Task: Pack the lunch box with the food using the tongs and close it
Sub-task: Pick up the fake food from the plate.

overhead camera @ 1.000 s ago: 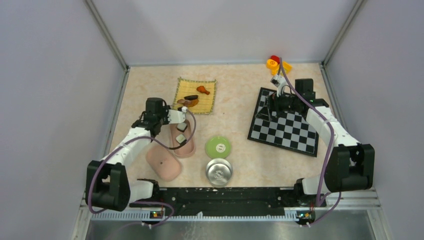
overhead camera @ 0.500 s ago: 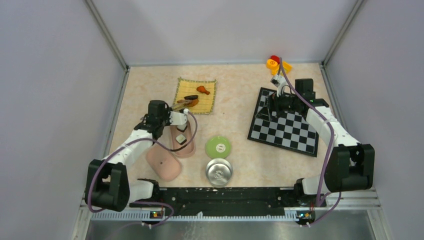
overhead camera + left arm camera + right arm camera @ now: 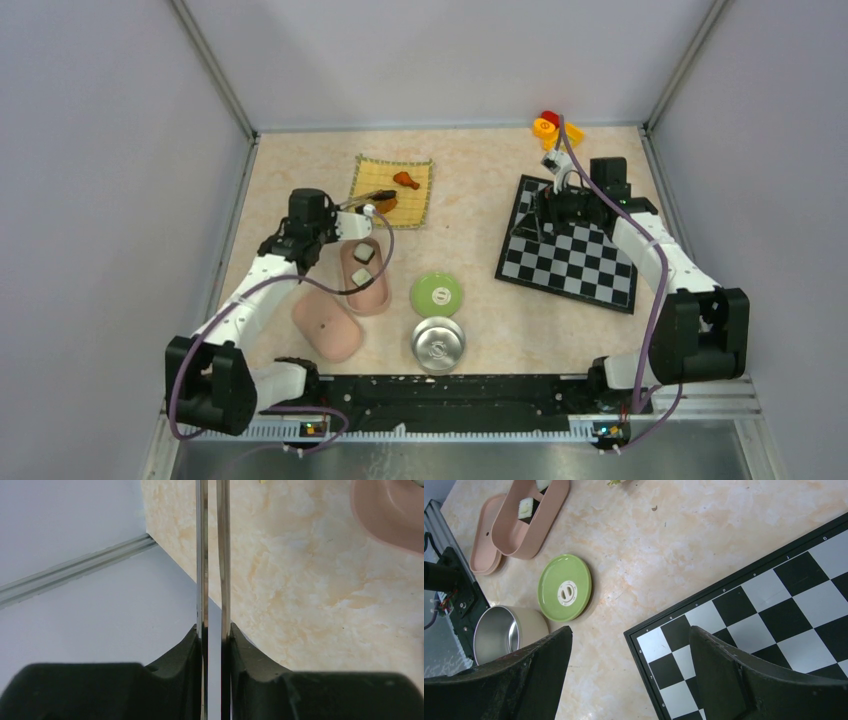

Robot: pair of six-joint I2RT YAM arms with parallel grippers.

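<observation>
My left gripper (image 3: 343,222) (image 3: 212,636) is shut on the silver tongs (image 3: 202,555), both fingers pressing their two arms close together. The tongs (image 3: 368,200) reach out over the yellow mat (image 3: 415,205), with their tips at a dark food piece (image 3: 384,193). Whether they pinch it I cannot tell. An orange piece (image 3: 405,180) and a brown piece (image 3: 386,206) also lie on the mat. The pink lunch box (image 3: 372,292) (image 3: 531,530) holds two sushi rolls (image 3: 364,255) (image 3: 526,507). Its lid (image 3: 327,328) lies beside it. My right gripper (image 3: 546,213) (image 3: 630,635) hangs open over the chessboard corner.
A green round lid (image 3: 436,293) and a steel bowl (image 3: 438,343) sit right of the lunch box. A chessboard (image 3: 570,255) lies on the right side. Red, yellow and orange toy blocks (image 3: 552,125) stand at the back right. Walls close in the left, back and right.
My left gripper has risen a little and squeezed the tongs narrower. Their tips now lie over the mat. The right arm has not moved.
</observation>
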